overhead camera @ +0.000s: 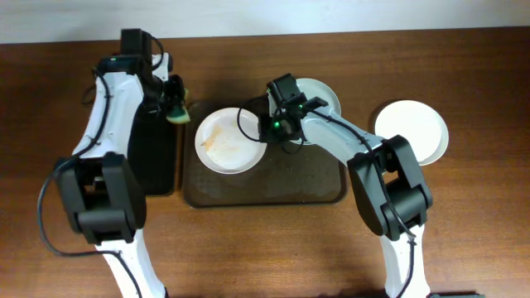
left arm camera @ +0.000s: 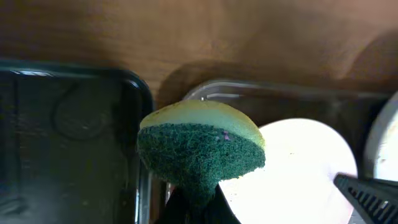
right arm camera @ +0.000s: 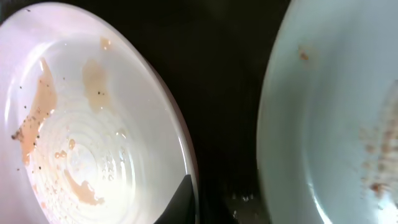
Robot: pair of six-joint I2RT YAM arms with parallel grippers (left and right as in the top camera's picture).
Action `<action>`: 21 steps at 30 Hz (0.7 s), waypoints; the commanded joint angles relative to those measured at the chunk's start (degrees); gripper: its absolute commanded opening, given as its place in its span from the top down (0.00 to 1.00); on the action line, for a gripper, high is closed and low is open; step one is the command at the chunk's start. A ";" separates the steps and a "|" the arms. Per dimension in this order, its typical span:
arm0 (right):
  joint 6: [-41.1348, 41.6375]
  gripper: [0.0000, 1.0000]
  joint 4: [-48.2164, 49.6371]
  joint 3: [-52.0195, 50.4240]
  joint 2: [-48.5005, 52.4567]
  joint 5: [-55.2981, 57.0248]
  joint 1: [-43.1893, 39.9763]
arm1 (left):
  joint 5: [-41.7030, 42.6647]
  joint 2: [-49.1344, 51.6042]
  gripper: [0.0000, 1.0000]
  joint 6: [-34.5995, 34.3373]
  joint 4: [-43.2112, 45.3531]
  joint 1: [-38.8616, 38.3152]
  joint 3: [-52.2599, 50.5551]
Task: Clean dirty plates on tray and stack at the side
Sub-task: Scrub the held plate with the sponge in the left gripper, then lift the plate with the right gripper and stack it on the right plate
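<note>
The left hand (left arm camera: 196, 208) is clamped on a sponge (left arm camera: 202, 149), yellow on top with its green scrub face outward. It hangs over the gap between the black tray (overhead camera: 157, 161) and the brown tray (overhead camera: 273, 189). The right hand (overhead camera: 277, 126) is closed, with one dark fingertip (right arm camera: 180, 202) right at the rim of the smeared plate (overhead camera: 228, 142). Whether it actually pinches that rim I cannot tell.

That plate lies at the brown tray's left end, with brown streaks and specks across its well. A second plate (overhead camera: 325, 93), faintly spotted, sits just beside it at the back of the tray, partly under the right arm. A third plate (overhead camera: 411, 132), which looks clean, rests off the tray on the surface (overhead camera: 248, 248) to the right.

The plates look stiff and glossy, so they are probably slippery, and they may chip if dropped. The thin raised rim is the only place to take hold, so a pinch at the edge, kept low, seems wisest.

The surface is dark brown wood grain. Of the room, only a pale strip beyond the far edge shows.
</note>
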 commanded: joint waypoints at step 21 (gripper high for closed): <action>-33.92 0.96 -14.56 0.59 -21.16 77.42 23.10 | -0.59 -4.61 0.99 0.92 1.36 -0.26 2.05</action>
